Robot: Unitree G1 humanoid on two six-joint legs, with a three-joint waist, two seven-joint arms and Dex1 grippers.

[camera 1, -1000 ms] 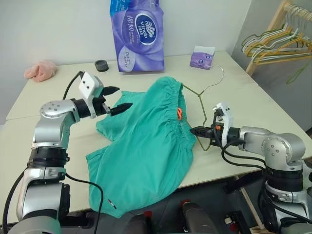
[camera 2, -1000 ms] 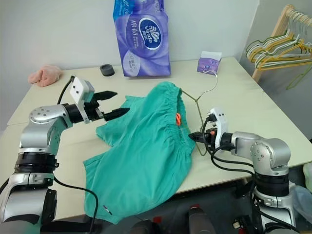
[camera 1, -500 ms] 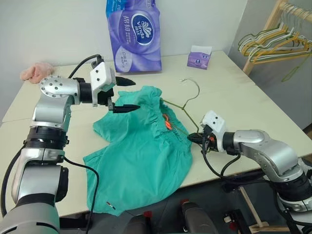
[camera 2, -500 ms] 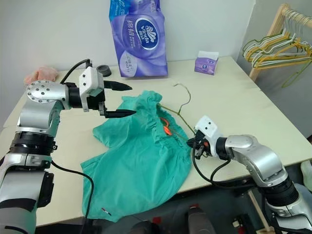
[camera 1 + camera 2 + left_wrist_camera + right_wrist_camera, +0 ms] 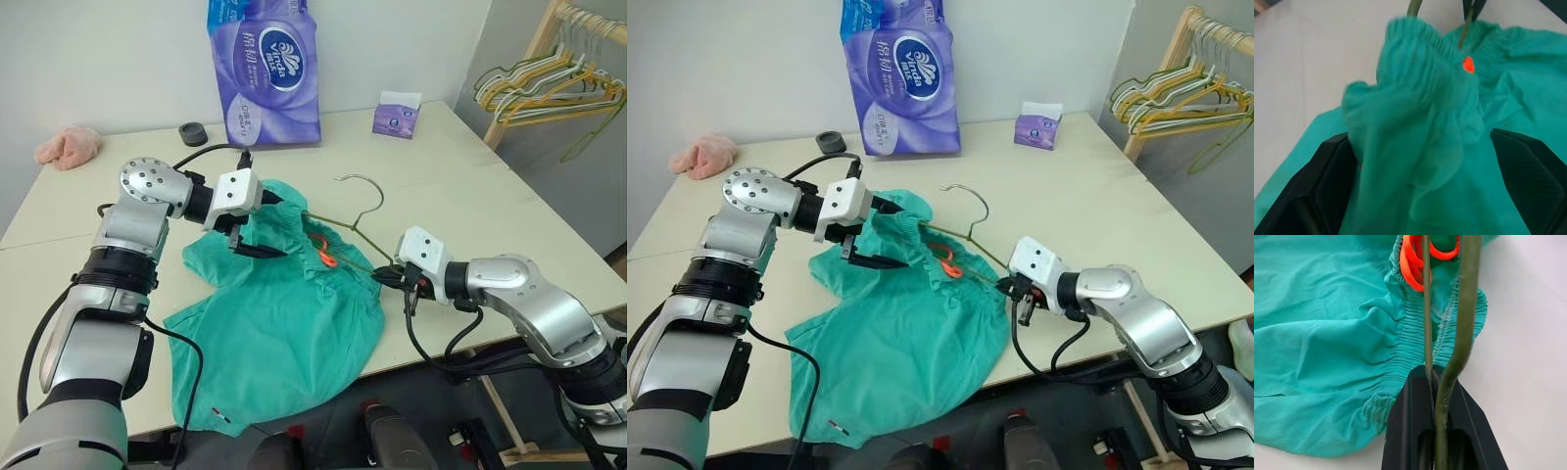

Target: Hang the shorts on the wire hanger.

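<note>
The right end effector [image 5: 1011, 286] is clamped on one corner of the wire hanger [image 5: 965, 231], whose far end runs inside the waistband of the shorts [image 5: 911, 323], which lie spread on the bench [image 5: 1068, 186] just beside it. The left end effector [image 5: 880, 235] is spread wide, one finger on either side of the bunched waistband, not yet gripping. If it closes on only a loose fold, the elastic may slip off the hanger's shoulder, or tugging could twist the thin wire in the right grip.
</note>
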